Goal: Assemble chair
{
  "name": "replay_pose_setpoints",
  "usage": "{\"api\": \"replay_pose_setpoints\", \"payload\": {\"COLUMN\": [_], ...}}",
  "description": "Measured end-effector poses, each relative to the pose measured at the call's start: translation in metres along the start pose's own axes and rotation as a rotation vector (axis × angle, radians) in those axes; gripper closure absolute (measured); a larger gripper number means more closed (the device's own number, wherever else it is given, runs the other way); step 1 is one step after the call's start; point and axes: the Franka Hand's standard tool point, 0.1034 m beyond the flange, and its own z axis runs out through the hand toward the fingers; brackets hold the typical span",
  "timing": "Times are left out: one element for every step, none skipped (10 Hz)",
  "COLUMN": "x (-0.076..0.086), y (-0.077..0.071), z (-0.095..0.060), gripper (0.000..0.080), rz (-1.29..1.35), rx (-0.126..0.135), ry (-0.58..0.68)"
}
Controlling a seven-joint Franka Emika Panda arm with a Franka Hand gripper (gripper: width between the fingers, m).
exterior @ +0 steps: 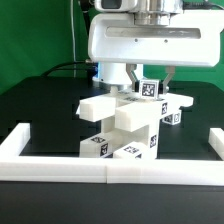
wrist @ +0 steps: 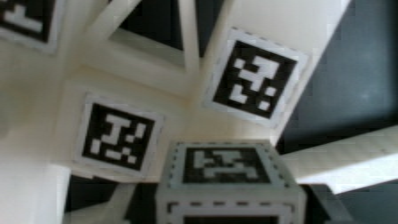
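The partly built chair [exterior: 122, 128] stands in the middle of the black table as a stack of chunky white blocks with black-and-white tags on their faces. A long white slab [exterior: 100, 104] sticks out from it toward the exterior view's left. My gripper [exterior: 149, 84] hangs straight over the stack, shut on a small tagged cube-like block [exterior: 148, 89] at the top of the chair. In the wrist view this block [wrist: 221, 166] sits between my jaws, with tagged chair faces [wrist: 254, 76] close beneath. Whether the block touches the stack I cannot tell.
A low white border wall [exterior: 110, 166] runs along the front of the table and turns back at both sides [exterior: 16, 138]. A green backdrop [exterior: 40, 35] stands behind, with a dark cable along the table's far left.
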Motion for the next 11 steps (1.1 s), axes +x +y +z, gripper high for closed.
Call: {"api": "replay_pose_setpoints", "payload": {"x": [0.0, 0.0, 0.0, 0.0, -0.001, -0.001, -0.001, -0.001, -0.001, -0.003, -0.004], "y": [0.0, 0.0, -0.001, -0.001, -0.001, -0.001, -0.001, -0.001, -0.002, -0.007, -0.012], "z": [0.0, 0.0, 0.0, 0.0, 0.0, 0.0, 0.0, 0.0, 0.0, 0.0, -0.001], "gripper": [0.0528, 0.0528, 0.0528, 0.0528, 0.0528, 0.0528, 0.0528, 0.0521, 0.0521, 0.0333, 0.0333], "rz": [0.061, 0.133, 0.189, 0.245, 0.32, 0.393, 0.404, 0.389, 0.359, 0.322, 0.254], "rx": [0.001, 0.0, 0.0, 0.001, 0.001, 0.001, 0.001, 0.001, -0.001, -0.014, -0.014], "ry": [0.0, 0.0, 0.0, -0.001, -0.001, -0.001, -0.001, -0.001, 0.0, 0.005, 0.006]}}
